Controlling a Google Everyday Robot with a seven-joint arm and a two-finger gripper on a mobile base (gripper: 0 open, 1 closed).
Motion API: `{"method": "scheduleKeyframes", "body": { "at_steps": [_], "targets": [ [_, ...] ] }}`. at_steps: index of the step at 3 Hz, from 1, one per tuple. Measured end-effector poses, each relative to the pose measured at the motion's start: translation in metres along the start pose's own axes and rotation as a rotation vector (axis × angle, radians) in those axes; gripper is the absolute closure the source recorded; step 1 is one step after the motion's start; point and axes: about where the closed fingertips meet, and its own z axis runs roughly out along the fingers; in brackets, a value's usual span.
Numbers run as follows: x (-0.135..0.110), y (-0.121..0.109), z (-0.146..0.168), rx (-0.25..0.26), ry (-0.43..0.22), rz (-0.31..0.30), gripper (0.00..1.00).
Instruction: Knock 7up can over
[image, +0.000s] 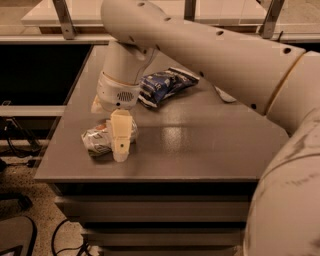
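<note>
The 7up can (98, 139) lies on its side near the front left of the grey table (200, 150), its silver top facing left and its white and green side with a red mark showing. My gripper (120, 142) hangs from the big cream arm straight over the can. One cream finger (121, 135) stands in front of the can's right part and hides it. The finger looks to be touching the can.
A dark blue crinkled snack bag (162, 85) lies behind the gripper at mid table. A pale object (226, 95) shows under the arm at the right. The table's front edge is just below the can. Cables lie on the floor at the left.
</note>
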Motion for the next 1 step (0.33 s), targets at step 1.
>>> {"method": "scheduleKeyframes", "body": {
  "at_steps": [1],
  "targets": [
    [-0.0001,-0.0011,-0.0006,0.007,-0.027,0.0,0.0]
  ]
}}
